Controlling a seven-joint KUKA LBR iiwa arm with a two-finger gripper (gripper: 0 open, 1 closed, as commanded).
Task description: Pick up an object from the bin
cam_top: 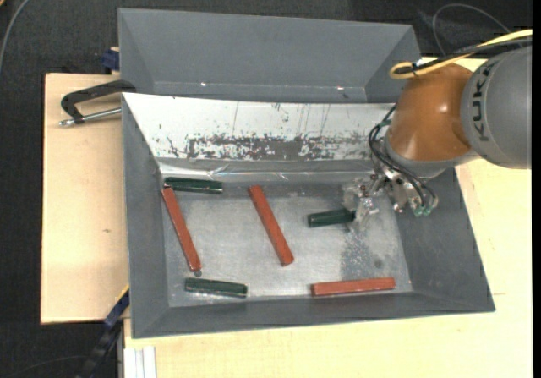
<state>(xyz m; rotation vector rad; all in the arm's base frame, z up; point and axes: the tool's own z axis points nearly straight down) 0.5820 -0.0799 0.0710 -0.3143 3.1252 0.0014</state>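
Toward the right wall of the grey bin (254,51), the arm (435,118) hangs its gripper (369,201) at the right end of a short dark green stick (330,218) on the bin floor; whether it is spread or pinching cannot be told. Step, as judged: grasping. Next: a firm pinch, then a straight lift.

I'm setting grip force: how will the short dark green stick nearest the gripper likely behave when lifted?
The dark green stick lies straight on the bin floor, so probably stiff. It is small and slim, so likely light. The gripper is by its right end; gripped there, it might tilt.
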